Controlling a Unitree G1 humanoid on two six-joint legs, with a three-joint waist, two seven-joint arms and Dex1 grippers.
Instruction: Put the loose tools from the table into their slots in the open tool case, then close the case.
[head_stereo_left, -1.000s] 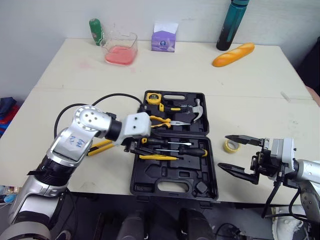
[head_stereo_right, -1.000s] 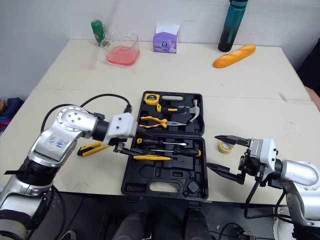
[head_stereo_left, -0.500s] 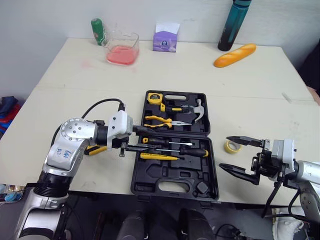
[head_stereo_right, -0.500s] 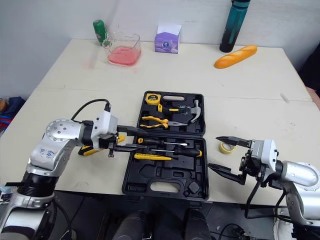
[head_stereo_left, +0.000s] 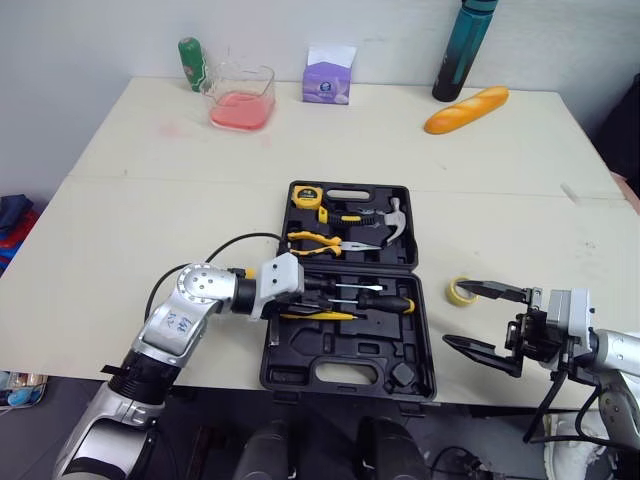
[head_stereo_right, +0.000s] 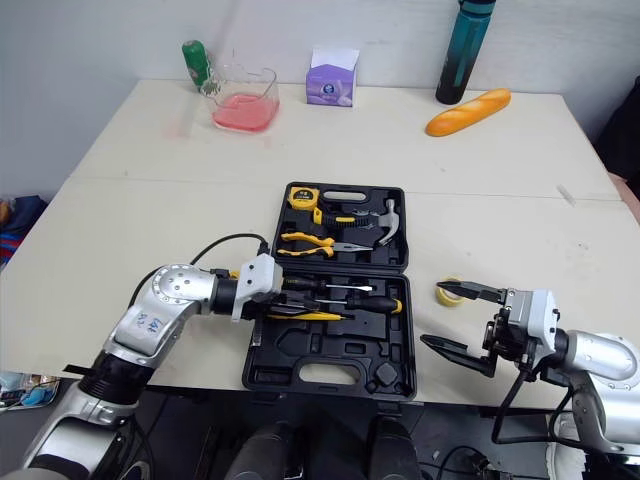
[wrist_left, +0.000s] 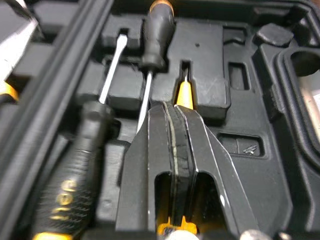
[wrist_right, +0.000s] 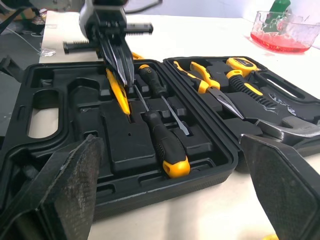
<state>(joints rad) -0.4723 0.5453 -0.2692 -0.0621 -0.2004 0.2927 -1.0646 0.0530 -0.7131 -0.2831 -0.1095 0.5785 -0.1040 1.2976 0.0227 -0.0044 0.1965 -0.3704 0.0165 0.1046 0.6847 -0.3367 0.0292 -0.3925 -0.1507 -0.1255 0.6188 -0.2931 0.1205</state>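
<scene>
The open tool case (head_stereo_left: 300, 362) lies flat on the table (head_stereo_left: 150, 200), near its front edge. The half farther from the robot holds a tape measure (head_stereo_left: 307, 197), pliers (head_stereo_left: 320, 240) and a hammer (head_stereo_left: 391, 214). The near half holds two screwdrivers (head_stereo_left: 383, 302) and, in the slot beside them, a thin yellow tool (head_stereo_left: 318, 315). The left gripper (wrist_left: 173, 111) reaches into the near half from the case's left side, and its two fingers (wrist_left: 150, 150) are pressed together, only a thin seam between them. They lie directly over the yellow tool, whose tip comes out just past the fingertips. I cannot tell whether they pinch it or only rest above it. The right gripper (head_stereo_left: 488, 320) hovers at the right of the case with its fingers spread wide and nothing between them. A yellow tape roll (head_stereo_left: 460, 291) lies loose on the table, between the case and this gripper, just beside its upper finger.
</scene>
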